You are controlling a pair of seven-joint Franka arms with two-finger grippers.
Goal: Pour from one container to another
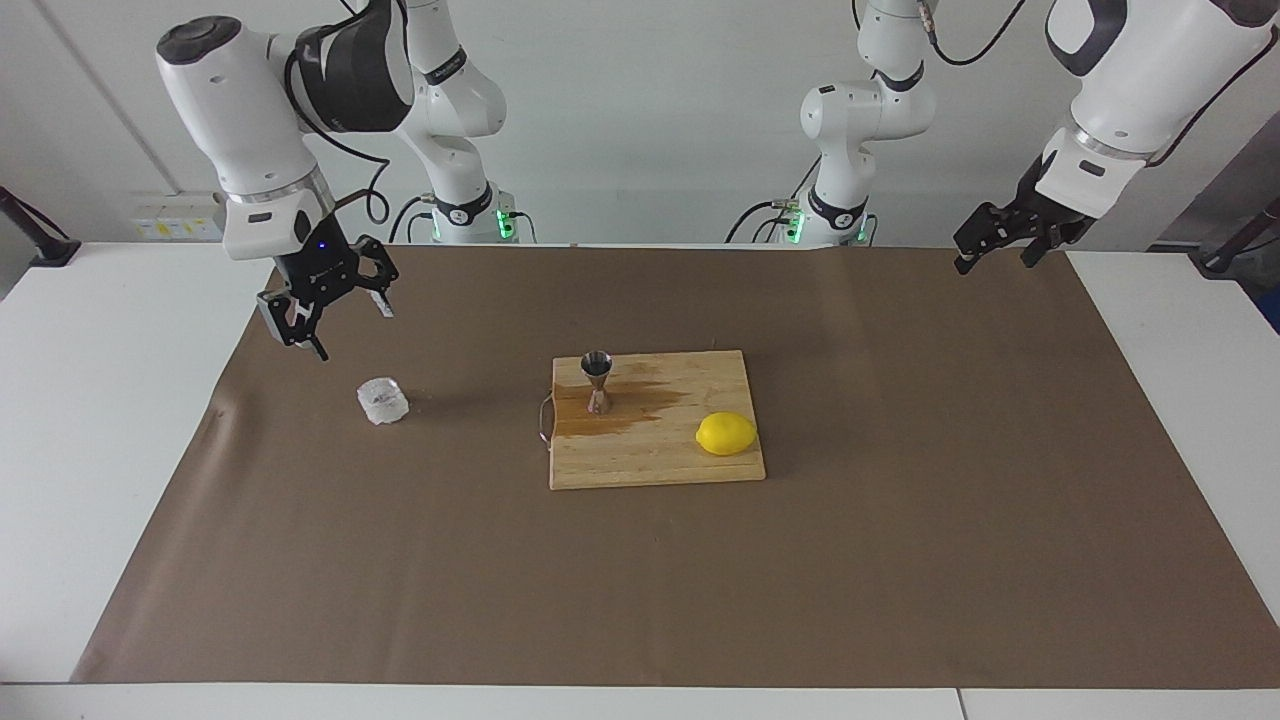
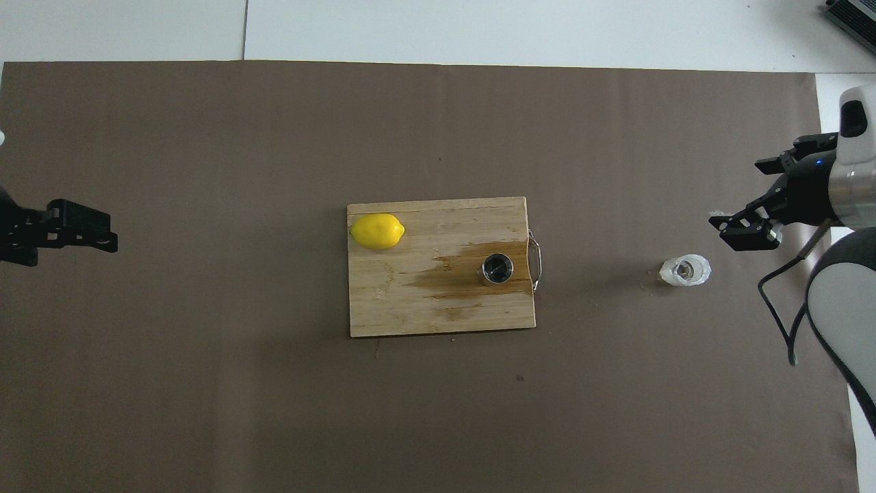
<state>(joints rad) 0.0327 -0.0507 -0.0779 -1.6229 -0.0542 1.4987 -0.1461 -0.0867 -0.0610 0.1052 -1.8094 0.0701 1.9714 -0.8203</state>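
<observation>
Cup: the small ribbed whitish cup [image 1: 382, 401] stands upright on the brown mat [image 1: 900, 560], left of centre in the facing view and at the right in the overhead view [image 2: 685, 270]; nothing touches it.

Jigger: the steel jigger [image 1: 597, 381] stands upright at the upper left of the cutting board [image 1: 690, 470], just above centre of the facing view; in the overhead view [image 2: 497, 268] its open mouth faces the camera, right of centre.

Right gripper: the right gripper [image 1: 335, 312] hangs in the air at the upper left of the facing view, up and to the left of the cup and clear of it; its fingers stand wide apart and hold nothing. In the overhead view it [image 2: 766, 198] shows at the right edge, above the cup.

Left gripper: the left gripper [image 1: 1000, 245] waits in the air over the mat's corner at the upper right of the facing view, at the left edge of the overhead view [image 2: 82, 229]; its fingers are spread and it carries nothing.

Board: a dark wet stain [image 1: 625, 405] spreads across the wood around the jigger's foot, and a metal handle [image 1: 544, 420] sits on the board's left edge.

Lemon: a yellow lemon [image 1: 726, 434] lies at the board's lower right in the facing view, well apart from the jigger.
</observation>
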